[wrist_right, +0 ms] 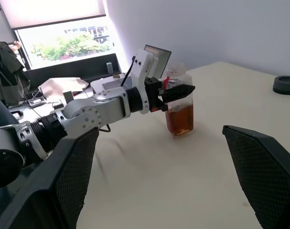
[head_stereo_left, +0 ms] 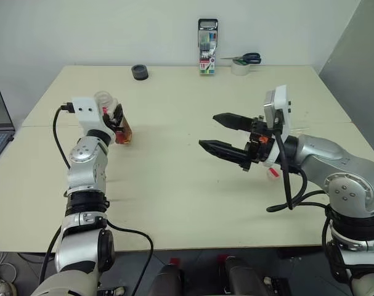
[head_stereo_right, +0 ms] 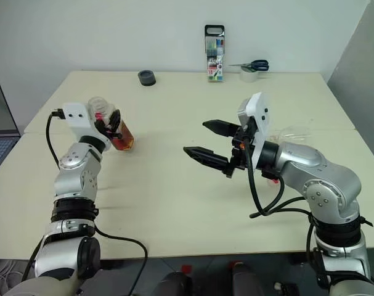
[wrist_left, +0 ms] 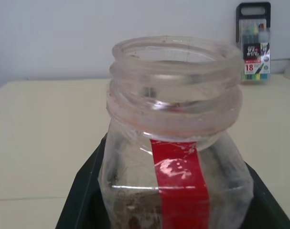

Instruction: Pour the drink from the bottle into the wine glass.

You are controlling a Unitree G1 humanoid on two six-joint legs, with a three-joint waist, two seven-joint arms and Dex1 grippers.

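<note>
Gripping the uncapped bottle point(head_stereo_right: 114, 131) upright, left jaws clamped, right jaws wide apart and empty, let go slowly so the drink point(wrist_right: 179, 119) won't slosh.

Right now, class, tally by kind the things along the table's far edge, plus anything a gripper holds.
Black round ring: 1
Upright marker case with a black handle: 1
Blue-handled scissors: 1
Pale tape roll under the scissors: 1
Clear uncapped plastic bottle with a red label strip, held by the left gripper: 1
Total: 5
</note>
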